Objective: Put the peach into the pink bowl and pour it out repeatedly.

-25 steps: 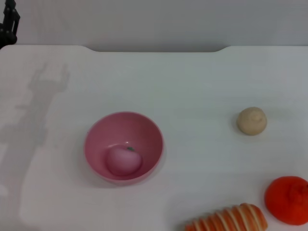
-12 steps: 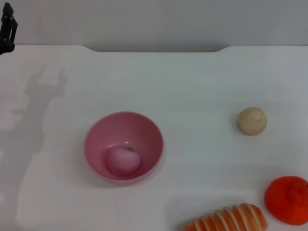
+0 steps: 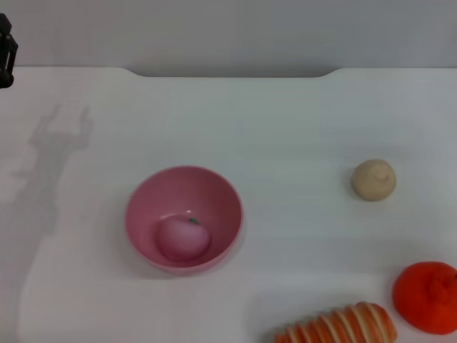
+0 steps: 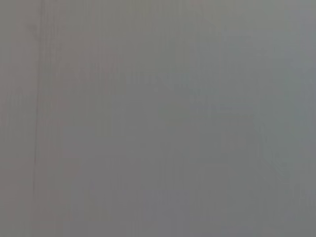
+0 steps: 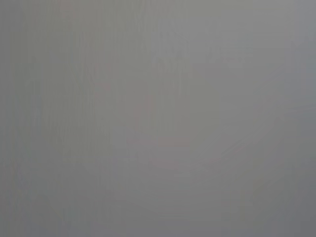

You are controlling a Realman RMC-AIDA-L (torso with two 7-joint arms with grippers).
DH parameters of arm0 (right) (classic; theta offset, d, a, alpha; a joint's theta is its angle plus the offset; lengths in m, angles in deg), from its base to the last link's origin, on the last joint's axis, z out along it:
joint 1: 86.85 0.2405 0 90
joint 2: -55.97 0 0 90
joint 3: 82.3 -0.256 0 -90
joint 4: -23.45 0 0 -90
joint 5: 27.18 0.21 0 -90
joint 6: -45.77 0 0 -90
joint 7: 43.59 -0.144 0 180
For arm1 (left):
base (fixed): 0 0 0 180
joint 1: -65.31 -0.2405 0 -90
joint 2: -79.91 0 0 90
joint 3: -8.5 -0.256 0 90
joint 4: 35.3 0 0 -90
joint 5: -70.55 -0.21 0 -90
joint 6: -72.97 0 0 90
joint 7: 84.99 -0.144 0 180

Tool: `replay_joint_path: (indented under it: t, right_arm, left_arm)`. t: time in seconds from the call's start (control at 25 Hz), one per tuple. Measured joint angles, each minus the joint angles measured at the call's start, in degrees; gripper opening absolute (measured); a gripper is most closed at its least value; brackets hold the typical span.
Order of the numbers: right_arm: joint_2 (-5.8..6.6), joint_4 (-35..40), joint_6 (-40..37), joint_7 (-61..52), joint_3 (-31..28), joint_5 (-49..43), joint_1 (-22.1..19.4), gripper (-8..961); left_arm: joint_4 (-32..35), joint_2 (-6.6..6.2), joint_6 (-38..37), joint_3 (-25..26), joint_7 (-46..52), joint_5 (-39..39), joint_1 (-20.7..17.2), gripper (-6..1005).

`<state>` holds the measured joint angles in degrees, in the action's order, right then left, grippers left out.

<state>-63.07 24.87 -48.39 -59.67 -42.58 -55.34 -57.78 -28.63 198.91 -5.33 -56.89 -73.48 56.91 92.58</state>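
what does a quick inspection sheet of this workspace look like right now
surface: white table, bare around the bowl.
job's things: peach lies inside the upright pink bowl, left of centre.
clutter: beige ball on the right; orange-red fruit and striped bread roll at the near right edge.
grippers: left pincer barely in view at the far left edge, away from the bowl; right pincer not seen.
cables: nothing seen.
surroundings: grey wall behind the table; wrist views show nothing distinct.
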Motion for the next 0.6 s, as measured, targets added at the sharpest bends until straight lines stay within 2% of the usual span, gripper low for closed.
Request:
replay_joint_path:
  t: [0.6]
  right_arm:
    - [0.03, 1.05, 0.36, -0.08, -0.13, 0.27, -0.4, 502]
  left_arm:
    - [-0.08, -0.01, 0.04, -2.42, -0.13, 0.0, 0.34, 554]
